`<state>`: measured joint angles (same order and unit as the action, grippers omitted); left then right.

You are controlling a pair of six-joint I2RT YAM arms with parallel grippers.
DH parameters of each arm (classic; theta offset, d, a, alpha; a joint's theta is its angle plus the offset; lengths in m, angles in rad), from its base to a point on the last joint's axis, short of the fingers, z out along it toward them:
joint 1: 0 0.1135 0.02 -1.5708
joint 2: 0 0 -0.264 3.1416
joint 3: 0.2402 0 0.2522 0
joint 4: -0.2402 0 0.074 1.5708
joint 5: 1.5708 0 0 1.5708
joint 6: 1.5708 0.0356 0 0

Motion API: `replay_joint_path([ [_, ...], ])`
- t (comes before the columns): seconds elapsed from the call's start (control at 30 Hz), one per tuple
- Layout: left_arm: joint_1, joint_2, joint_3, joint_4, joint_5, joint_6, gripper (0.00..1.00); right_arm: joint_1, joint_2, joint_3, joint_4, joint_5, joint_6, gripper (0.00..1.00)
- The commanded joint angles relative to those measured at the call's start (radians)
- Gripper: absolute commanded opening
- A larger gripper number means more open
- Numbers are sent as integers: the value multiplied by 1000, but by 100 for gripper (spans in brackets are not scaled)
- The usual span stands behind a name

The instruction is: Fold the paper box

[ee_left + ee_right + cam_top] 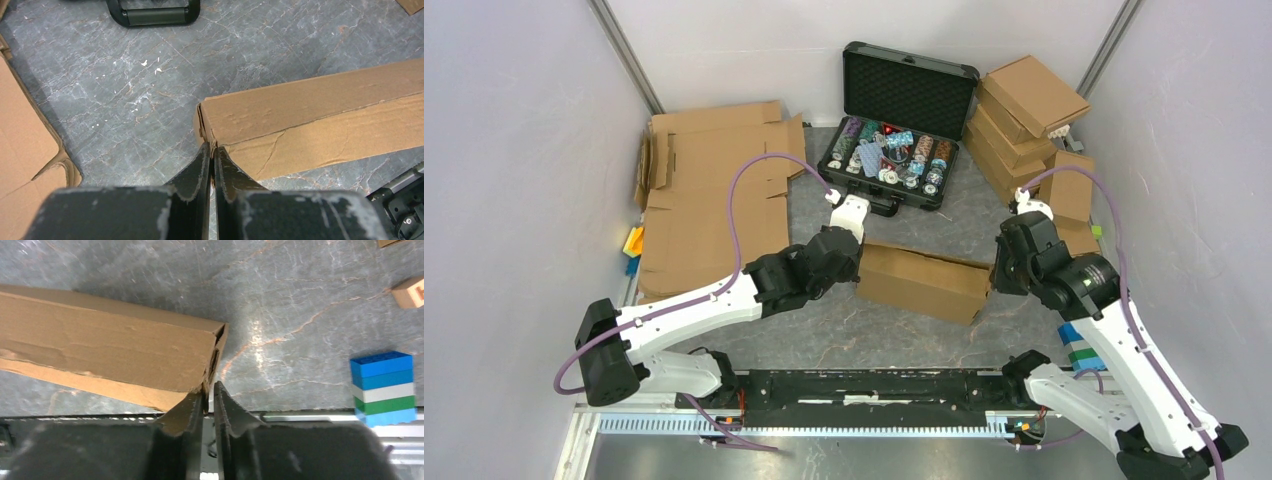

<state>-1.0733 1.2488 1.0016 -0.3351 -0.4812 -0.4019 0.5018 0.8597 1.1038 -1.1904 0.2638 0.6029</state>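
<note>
The paper box point(921, 280) is held up over the grey mat between the two arms as a long, closed brown carton. In the left wrist view the box point(320, 125) runs off to the right. My left gripper point(214, 149) is shut on the thin cardboard edge at its near left corner, which from above is the box's left end point(856, 262). In the right wrist view the box point(100, 350) runs off to the left. My right gripper point(209, 386) stands at its right end point(996, 275), jaws nearly together with the frayed corner edge caught at the tips.
An open black case point(904, 95) with colourful chips stands behind the box, and its handle point(152, 12) shows in the left wrist view. Flat cardboard sheets point(714, 190) lie at the left. Folded boxes point(1024, 120) are stacked at the back right. A blue, white and green block stack point(384, 387) sits by the front rail.
</note>
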Motion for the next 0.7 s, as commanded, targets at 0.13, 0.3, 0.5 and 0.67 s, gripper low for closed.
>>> replay_joint_path([
  [0.13, -11, 21, 20, -51, -2, -11, 9, 1, 13, -21, -11, -40, 15, 46],
  [0.3, -13, 19, 18, -51, -2, -9, 9, 1, 1, -50, 14, -22, 37, 34],
  [0.5, -12, 11, 17, -51, -5, -9, 9, 1, 10, -26, -19, 26, 47, 20],
  [0.67, -13, 15, 19, -51, -5, -8, 9, 1, 26, -2, -65, 61, 51, 16],
])
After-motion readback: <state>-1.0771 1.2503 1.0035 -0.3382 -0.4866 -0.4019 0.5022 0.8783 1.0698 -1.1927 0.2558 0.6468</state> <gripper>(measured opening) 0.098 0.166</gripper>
